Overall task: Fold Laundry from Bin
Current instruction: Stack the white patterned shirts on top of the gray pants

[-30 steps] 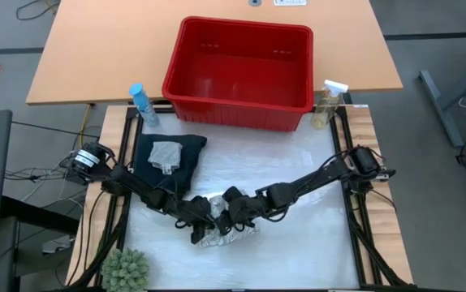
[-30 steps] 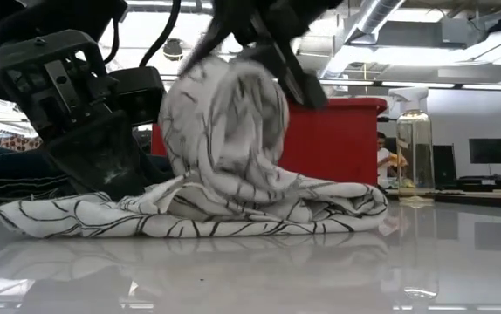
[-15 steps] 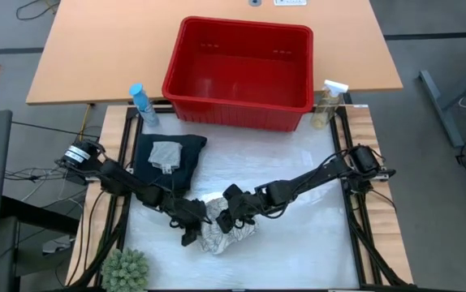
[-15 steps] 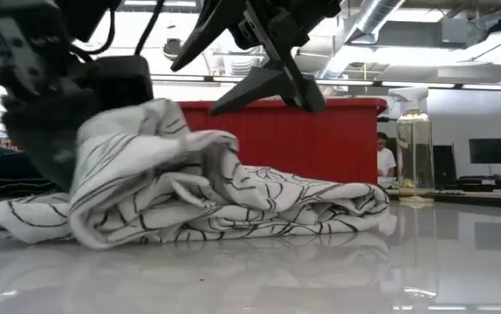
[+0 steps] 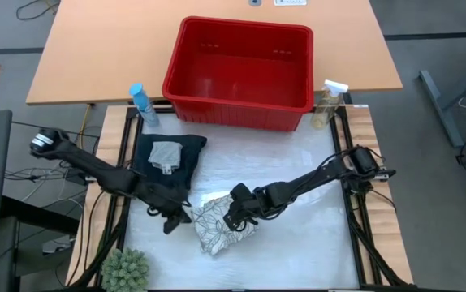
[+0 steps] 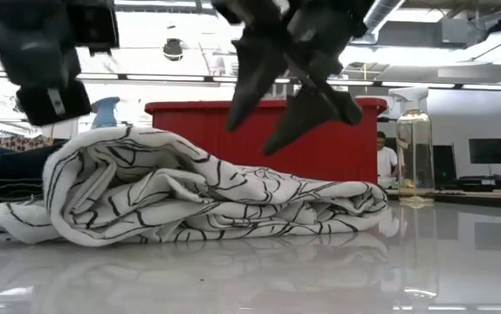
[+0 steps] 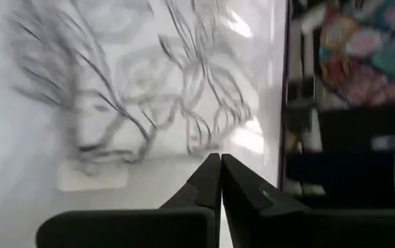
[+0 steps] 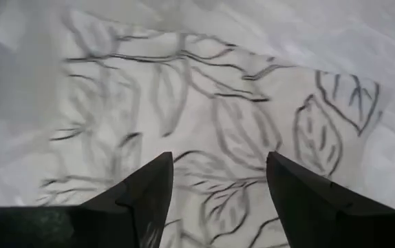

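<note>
white leaf-print cloth (image 5: 223,227) lies loosely folded directly under the right end effector (image 5: 235,216), fingers apart; the left end effector (image 5: 170,221), fingers together, sits just beside its edge.

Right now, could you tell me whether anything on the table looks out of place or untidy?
Only the leaf-print cloth: it lies folded into a small packet on the white table, a little loose at one end. The right gripper hangs open above it; the left gripper is shut beside it. The dark trousers look neatly stacked.

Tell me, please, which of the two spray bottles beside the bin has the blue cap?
The spray bottle at the bin's left corner; the other bottle, at the right corner, has a white sprayer head.
</note>
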Tool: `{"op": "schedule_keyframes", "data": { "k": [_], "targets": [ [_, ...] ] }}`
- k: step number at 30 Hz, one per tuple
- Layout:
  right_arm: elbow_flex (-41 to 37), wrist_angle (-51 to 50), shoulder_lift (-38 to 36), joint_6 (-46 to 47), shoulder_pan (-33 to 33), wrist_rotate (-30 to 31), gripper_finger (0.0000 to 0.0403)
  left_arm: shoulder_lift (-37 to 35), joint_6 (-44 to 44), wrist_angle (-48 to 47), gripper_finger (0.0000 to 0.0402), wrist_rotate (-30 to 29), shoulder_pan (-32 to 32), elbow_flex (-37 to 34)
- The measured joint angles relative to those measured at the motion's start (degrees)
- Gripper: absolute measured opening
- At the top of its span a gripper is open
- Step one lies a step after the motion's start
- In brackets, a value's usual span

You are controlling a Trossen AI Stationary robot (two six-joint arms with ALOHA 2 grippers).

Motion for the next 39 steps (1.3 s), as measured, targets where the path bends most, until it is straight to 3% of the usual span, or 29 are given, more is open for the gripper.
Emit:
{"op": "schedule_keyframes", "data": {
  "k": [5,8,14,21,30,39],
  "targets": [
    [-0.2,-4.9,1.1,1.1,-0.2,0.1,0.0257,-3.8,1.5,5.8,0.0000,-16.0,-2.6,0.0],
    [-0.1,-7.2,1.7,1.1,-0.6,-0.8,0.0257,-1.0,3.1,14.7,0.0000,-20.7,-4.0,-0.2],
    [-0.2,-9.2,1.4,1.1,-1.4,-1.4,0.0257,10.6,3.3,28.4,0.0000,-17.9,-6.0,-0.1],
    [-0.2,-11.4,1.3,1.0,-1.0,-2.0,0.0258,22.2,-1.4,33.0,0.0000,-16.7,-9.0,-0.2],
    [-3.1,-8.3,1.6,1.6,-1.6,-6.3,0.0261,29.1,-2.1,32.1,0.0000,-15.1,-9.3,-0.2],
    [-7.9,-2.4,1.5,0.1,-3.3,-10.2,0.0261,31.2,-1.6,30.6,0.0000,-14.9,-9.1,-0.1]
  ]
}}
